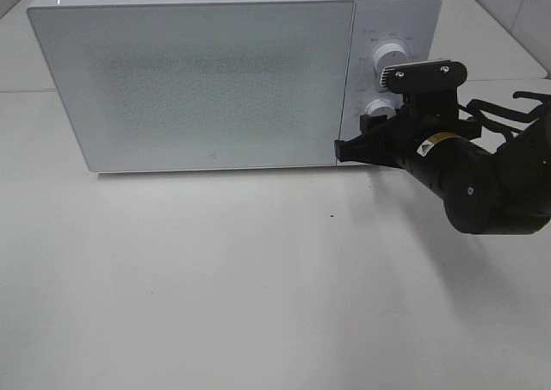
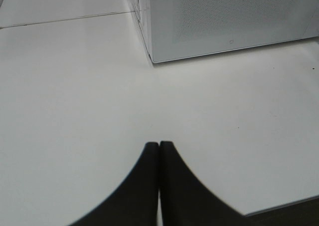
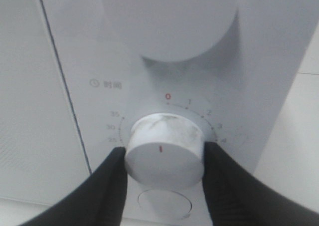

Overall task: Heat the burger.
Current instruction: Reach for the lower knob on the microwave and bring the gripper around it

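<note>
The burger is out of view. The white microwave (image 1: 207, 71) stands at the back of the table with its door closed. My right gripper (image 1: 374, 127) is at the control panel, and its two black fingers press both sides of the lower timer knob (image 3: 164, 151). The knob's red mark points up, toward the red 0 above it. My left gripper (image 2: 159, 145) is shut with nothing in it. It hovers over the white table (image 2: 75, 96), in front of the microwave's left corner (image 2: 152, 59).
An upper white knob (image 1: 389, 54) sits above the timer knob on the panel. The right arm (image 1: 482, 183) and its cables reach in from the right edge. A round button (image 3: 164, 203) lies below the timer knob.
</note>
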